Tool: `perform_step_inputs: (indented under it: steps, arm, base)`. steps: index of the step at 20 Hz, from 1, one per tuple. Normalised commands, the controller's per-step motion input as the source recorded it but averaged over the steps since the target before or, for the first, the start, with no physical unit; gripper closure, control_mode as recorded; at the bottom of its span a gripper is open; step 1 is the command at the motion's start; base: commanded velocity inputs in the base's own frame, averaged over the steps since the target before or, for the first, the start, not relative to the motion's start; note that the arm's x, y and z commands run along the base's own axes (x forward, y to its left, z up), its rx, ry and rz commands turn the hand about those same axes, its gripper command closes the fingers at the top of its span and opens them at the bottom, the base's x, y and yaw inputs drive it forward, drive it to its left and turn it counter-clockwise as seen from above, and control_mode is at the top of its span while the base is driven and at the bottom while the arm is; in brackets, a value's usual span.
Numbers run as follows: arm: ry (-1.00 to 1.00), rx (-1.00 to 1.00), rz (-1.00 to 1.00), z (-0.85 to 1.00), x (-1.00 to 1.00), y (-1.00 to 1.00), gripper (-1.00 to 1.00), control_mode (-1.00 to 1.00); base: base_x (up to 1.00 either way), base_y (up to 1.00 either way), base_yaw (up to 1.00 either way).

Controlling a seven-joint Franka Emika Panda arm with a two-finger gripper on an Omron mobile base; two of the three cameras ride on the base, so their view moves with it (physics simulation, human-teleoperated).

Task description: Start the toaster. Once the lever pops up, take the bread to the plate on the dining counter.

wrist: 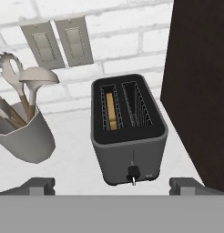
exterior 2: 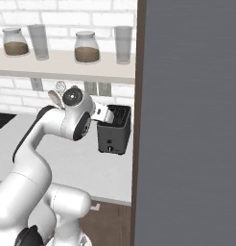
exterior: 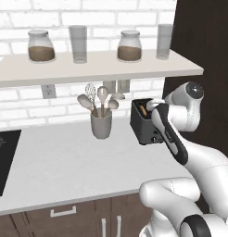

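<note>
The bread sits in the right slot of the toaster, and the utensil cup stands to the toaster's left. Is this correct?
Not quite. In the hand view the bread sits in the left slot of the toaster, and the right slot is empty. The utensil cup does stand to its left.

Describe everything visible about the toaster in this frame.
The small black boxy two-slot toaster stands upright on the white worktop, against the brick wall and beside a dark tall panel. Its left slot holds a brown bread slice; the right slot looks empty. A small lever knob sits low on its front. Nothing grips it; the jaws are open.
</note>
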Motion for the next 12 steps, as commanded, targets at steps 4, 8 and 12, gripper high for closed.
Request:
perform_step_inputs:
  steps: [4,8,12]
  arm:
    - [0.0,0.0,0.0,0.0,0.0,0.0,-1.0,-1.0]
    - [0.0,0.0,0.0,0.0,0.0,0.0,-1.0,-1.0]
    - [0.0,0.0,0.0,0.0,0.0,0.0,-1.0,-1.0]
  base:
    - [0.0,0.0,0.0]
    - [0.0,0.0,0.0]
    - [0.0,0.0,0.0]
